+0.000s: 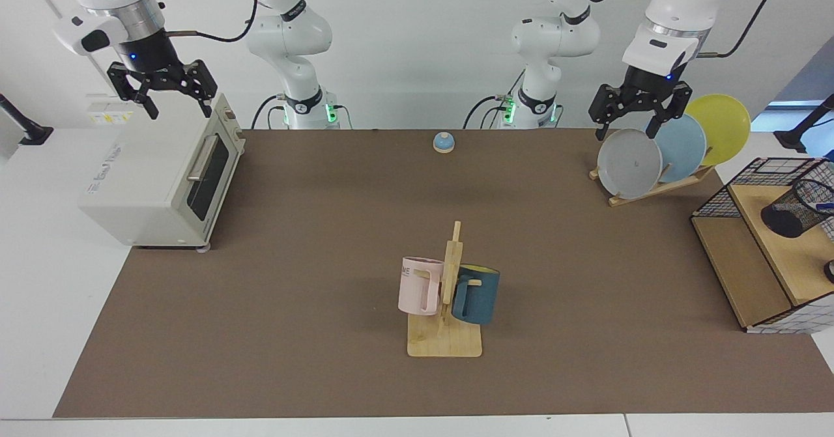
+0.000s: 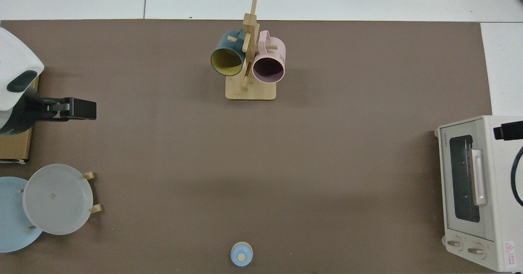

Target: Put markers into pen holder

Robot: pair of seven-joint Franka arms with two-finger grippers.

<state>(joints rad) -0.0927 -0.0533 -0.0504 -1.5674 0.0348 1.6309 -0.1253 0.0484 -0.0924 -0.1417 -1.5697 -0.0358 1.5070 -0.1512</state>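
The pen holder [image 1: 796,208], a small black mesh cup, leans on the top wooden shelf of the wire rack [image 1: 749,261] at the facing view's right edge. Through its mesh shows a short blue and white sliver [image 1: 825,207] that may be the marker; the rest is hidden. My left gripper [image 1: 640,111] hangs open and empty above the plate stand, well left of the holder. In the top view the left gripper [image 2: 75,109] sits at the left edge. My right gripper [image 1: 174,98] waits open over the toaster oven.
A white toaster oven [image 1: 163,176] stands on the right arm's side. Grey, blue and yellow plates lean in a wooden stand [image 1: 658,186]. A mug tree [image 1: 446,294] with a pink and a teal mug stands mid-table. A small blue bell [image 1: 444,142] sits at the back.
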